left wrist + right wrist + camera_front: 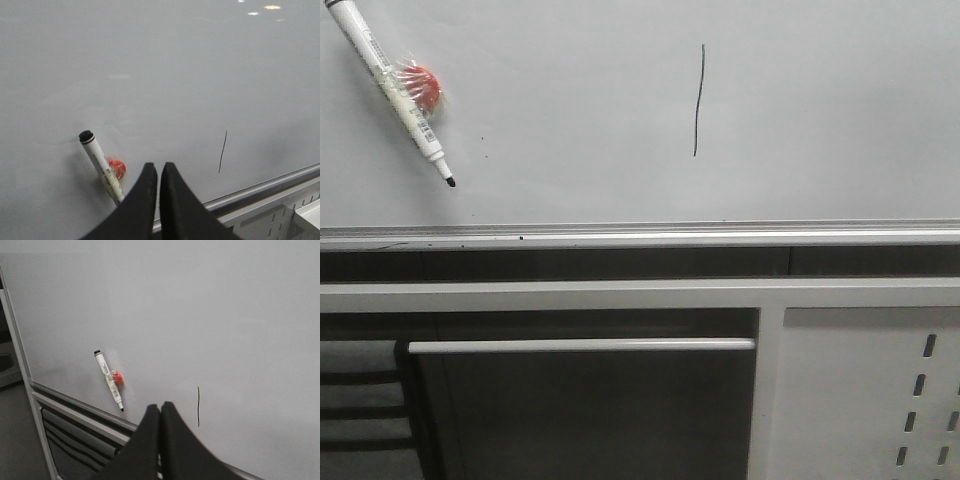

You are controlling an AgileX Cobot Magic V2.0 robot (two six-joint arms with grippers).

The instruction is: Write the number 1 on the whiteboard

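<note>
The whiteboard (820, 110) fills the upper front view above its silvery bottom rail (640, 236). The number 1 (699, 100) is a thin dark vertical stroke near the board's middle; it also shows in the left wrist view (222, 152) and the right wrist view (198, 406). A white marker (390, 85) with a black tip and a red magnet (423, 87) sticks slanted on the board at the upper left, uncapped. My left gripper (158, 165) is shut and empty, off the board, near the marker (101, 165). My right gripper (160, 405) is shut and empty, between the marker (109, 380) and the stroke.
Below the rail runs a pale frame bar (640, 294). Under it are a dark panel with a pale bar handle (580, 345) on the left and a grey perforated metal panel (880, 400) on the right. Tiny dark specks (485, 139) dot the board.
</note>
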